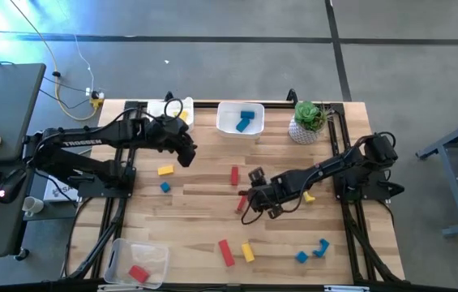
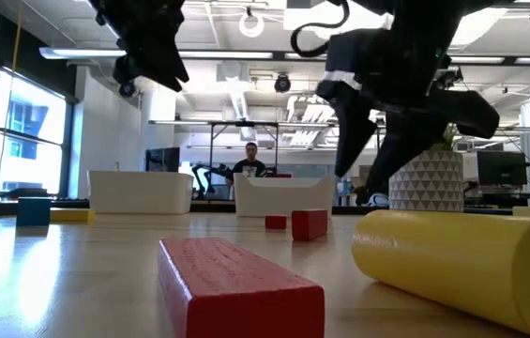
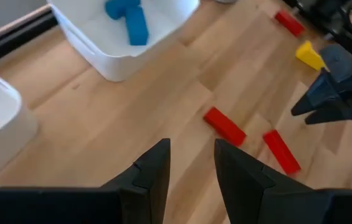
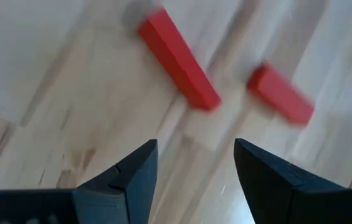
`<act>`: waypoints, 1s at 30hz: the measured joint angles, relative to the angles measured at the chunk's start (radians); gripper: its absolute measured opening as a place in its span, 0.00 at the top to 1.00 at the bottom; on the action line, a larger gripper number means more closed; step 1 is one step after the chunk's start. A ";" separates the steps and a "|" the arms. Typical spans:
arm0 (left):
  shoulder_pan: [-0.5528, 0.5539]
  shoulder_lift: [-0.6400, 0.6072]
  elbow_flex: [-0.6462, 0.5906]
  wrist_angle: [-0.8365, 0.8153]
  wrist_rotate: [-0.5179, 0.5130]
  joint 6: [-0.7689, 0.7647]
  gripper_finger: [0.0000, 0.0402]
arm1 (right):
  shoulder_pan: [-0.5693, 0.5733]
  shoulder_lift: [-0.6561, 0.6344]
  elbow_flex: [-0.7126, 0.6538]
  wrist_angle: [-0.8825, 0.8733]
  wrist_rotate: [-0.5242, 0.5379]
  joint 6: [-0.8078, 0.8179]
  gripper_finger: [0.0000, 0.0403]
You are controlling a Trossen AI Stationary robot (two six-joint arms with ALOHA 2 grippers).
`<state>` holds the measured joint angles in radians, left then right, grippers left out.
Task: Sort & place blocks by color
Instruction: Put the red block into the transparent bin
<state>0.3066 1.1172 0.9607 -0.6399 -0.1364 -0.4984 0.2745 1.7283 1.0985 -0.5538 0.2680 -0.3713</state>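
Right pincer (image 1: 254,197) hung open and empty over two red bars (image 4: 179,59) mid-desk (image 1: 204,219); left pincer (image 1: 186,154) hovered near the yellow bin (image 1: 157,109), fingers slightly apart, holding nothing. Blocks looked light, rigid, slick-ish — I'd pinch a bar across its narrow sides. Loose on the desk I counted four red bars, three yellow, three blue; the blue bin (image 1: 227,118) held two, the red bin (image 1: 123,258) one.

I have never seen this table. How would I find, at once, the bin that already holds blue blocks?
Start at the green potted plant on the far edge of the wooden table. Just beside it, toward the middle of that edge, stands a white bin. Only this one holds blue blocks; the near-corner bin holds a red block.
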 joint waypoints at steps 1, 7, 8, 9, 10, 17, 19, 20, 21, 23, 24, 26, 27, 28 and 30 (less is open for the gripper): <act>-0.011 0.000 0.000 0.000 0.001 -0.005 0.72 | 0.000 0.000 0.000 0.018 -0.016 -0.033 0.51; -0.078 0.000 0.000 0.000 0.001 -0.050 0.72 | -0.005 0.000 0.000 0.106 -0.045 -0.135 0.51; -0.086 0.000 0.000 0.000 0.001 -0.052 0.72 | -0.010 0.000 0.000 0.115 -0.056 -0.137 0.51; -0.096 0.000 0.000 0.000 0.001 -0.052 0.72 | -0.016 0.000 0.000 0.123 -0.073 -0.138 0.51; -0.103 0.000 0.000 0.000 0.001 -0.052 0.72 | -0.023 0.000 0.000 0.128 -0.090 -0.139 0.51; -0.126 0.001 0.000 0.001 -0.006 -0.051 0.72 | -0.076 0.030 0.000 0.194 -0.178 -0.161 0.51; -0.126 0.001 0.000 0.004 -0.006 -0.050 0.72 | -0.085 0.043 0.000 0.212 -0.205 -0.175 0.51; -0.126 0.001 0.000 0.003 -0.007 -0.049 0.72 | -0.087 0.050 0.000 0.217 -0.219 -0.185 0.51; -0.126 0.001 0.000 0.002 -0.010 -0.049 0.72 | -0.088 0.056 0.000 0.221 -0.225 -0.189 0.51; -0.125 0.001 0.000 0.002 -0.029 -0.049 0.72 | -0.092 0.067 0.000 0.235 -0.230 -0.200 0.51; -0.124 0.001 0.000 0.001 -0.042 -0.049 0.72 | -0.095 0.073 0.000 0.242 -0.239 -0.210 0.51; -0.124 0.001 0.000 0.001 -0.056 -0.048 0.72 | -0.104 0.086 0.000 0.242 -0.262 -0.227 0.51; -0.124 0.001 0.000 0.001 -0.058 -0.049 0.72 | -0.107 0.094 0.000 0.247 -0.275 -0.234 0.51; -0.124 0.001 0.000 0.001 -0.060 -0.047 0.72 | -0.110 0.102 0.000 0.250 -0.280 -0.239 0.51; -0.124 0.001 0.000 0.001 -0.062 -0.036 0.72 | -0.116 0.118 0.000 0.261 -0.281 -0.242 0.51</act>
<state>0.1829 1.1181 0.9607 -0.6386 -0.1982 -0.5346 0.1581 1.8458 1.0981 -0.2924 -0.0128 -0.6136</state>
